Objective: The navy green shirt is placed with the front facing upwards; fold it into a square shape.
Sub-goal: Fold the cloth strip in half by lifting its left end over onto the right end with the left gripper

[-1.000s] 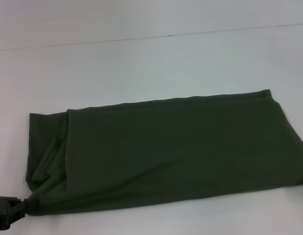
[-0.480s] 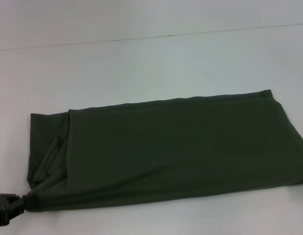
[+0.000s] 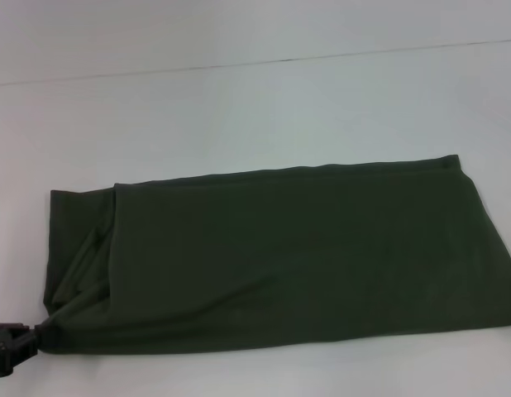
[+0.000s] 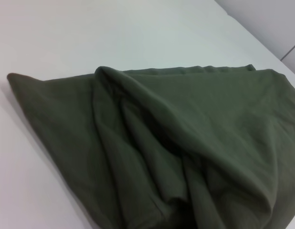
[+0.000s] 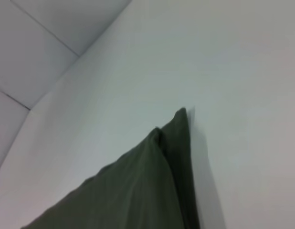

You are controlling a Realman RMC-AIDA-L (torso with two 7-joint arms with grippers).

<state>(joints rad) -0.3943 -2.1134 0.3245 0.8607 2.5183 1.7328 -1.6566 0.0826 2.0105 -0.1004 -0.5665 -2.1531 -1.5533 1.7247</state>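
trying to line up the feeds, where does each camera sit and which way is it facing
Head view: on the robot's head, looking forward and down at the dark green shirt folded into a long band on the white table; only the left end effector shows, at the shirt's near left corner.
Left wrist view: on the left arm, low over the table, looking along the bunched shirt; no robot parts visible.
Right wrist view: on the right arm, low by a shirt corner; no robot parts visible.
Shared: all three show shirt and table.

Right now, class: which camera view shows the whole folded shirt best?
The head view: the dark green shirt lies there as one long band, left gripper at its near corner. The left wrist view shows bunched folds, the right wrist view one corner.
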